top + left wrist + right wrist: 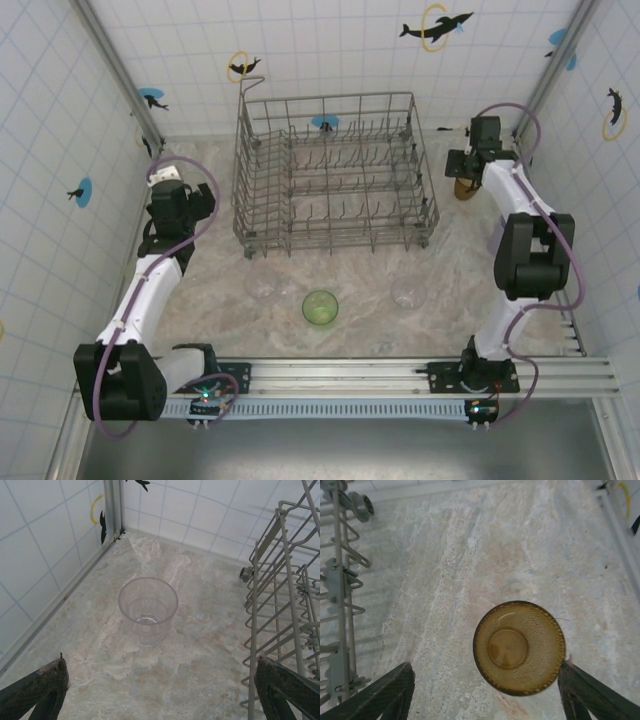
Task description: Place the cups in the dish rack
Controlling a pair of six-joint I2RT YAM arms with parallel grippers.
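We are holding right claw (486, 664) spread nearing upright amber cup (519, 647), readying pinch toward dish rack (335, 232); left claw (161, 661) spread, lining up clear cup (148, 610).

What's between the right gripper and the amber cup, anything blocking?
Nothing visible. The amber cup stands upright on the table beyond and below the right gripper's open fingers, not yet between them. The dish rack sits off to one side.
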